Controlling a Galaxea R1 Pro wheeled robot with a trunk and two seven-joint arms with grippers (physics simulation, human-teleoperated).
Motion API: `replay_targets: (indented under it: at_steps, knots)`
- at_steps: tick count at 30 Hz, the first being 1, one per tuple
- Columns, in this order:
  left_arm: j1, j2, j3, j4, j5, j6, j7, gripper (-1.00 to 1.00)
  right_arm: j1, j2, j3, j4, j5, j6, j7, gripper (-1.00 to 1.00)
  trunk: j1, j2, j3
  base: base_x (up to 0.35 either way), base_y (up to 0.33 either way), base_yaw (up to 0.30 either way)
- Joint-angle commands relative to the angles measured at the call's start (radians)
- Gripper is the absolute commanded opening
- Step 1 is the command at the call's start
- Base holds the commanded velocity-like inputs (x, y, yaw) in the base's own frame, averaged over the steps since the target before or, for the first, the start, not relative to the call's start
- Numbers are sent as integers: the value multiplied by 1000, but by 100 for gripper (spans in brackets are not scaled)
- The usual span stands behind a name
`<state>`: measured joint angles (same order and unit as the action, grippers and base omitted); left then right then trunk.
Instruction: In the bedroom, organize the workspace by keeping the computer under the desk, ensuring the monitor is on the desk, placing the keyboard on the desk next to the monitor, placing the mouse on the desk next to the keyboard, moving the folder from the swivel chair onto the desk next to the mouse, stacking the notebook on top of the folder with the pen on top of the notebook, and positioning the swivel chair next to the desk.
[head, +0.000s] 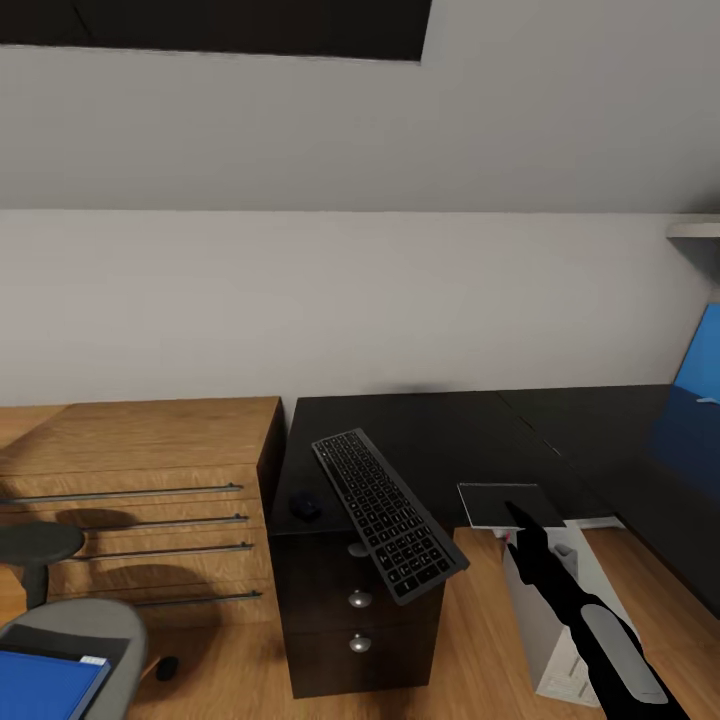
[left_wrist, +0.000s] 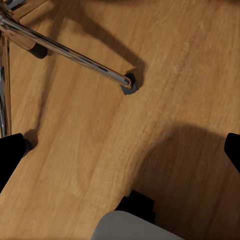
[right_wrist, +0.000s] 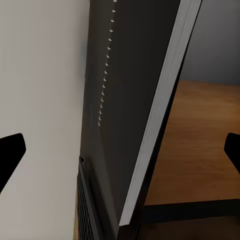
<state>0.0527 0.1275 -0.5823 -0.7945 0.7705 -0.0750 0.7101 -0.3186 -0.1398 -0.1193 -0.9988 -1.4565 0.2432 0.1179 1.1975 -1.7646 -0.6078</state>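
Note:
The black keyboard (head: 385, 515) lies slantwise on the black desk (head: 440, 425), its near end sticking out past the front edge. A small dark mouse (head: 305, 507) sits to its left. At the far right is the blue monitor (head: 700, 375). The pale computer tower (head: 540, 610) stands on the floor under the desk. My right gripper (head: 522, 525) hangs open at the desk's front edge. The blue folder (head: 45, 685) rests on the grey swivel chair (head: 85, 620). My left gripper (left_wrist: 120, 152) is open above the floor by the chair's chrome leg (left_wrist: 65, 50).
A wooden dresser (head: 140, 480) with long bar handles stands left of the desk. A dark drawer unit (head: 355, 610) sits beneath the keyboard. A grey chair armrest (head: 35, 545) is at the left. A chair caster (left_wrist: 130, 82) rests on the wooden floor (left_wrist: 165, 125).

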Motion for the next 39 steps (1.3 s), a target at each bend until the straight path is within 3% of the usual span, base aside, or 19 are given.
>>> replay_targets:
  at_steps: [1,15,32,39]
  knots:
    - [-1,1,-5,-2,10,-8,5,100,0,0,-2,0,-7,6,2,100,0,0,-1,-2,0,0]
    - [-1,1,-5,-1,11,-8,5,100,0,0,-2,1,-7,5,2,100,0,0,-1,-22,0,0]
    - [-1,0,-4,-1,12,-8,5,100,0,1,-2,2,-6,5,2,100,0,0,-1,-315,-16,0]
    - [-1,1,-4,-2,11,-8,6,100,0,2,0,5,-6,3,1,100,-4,7,2,-126,-23,0]
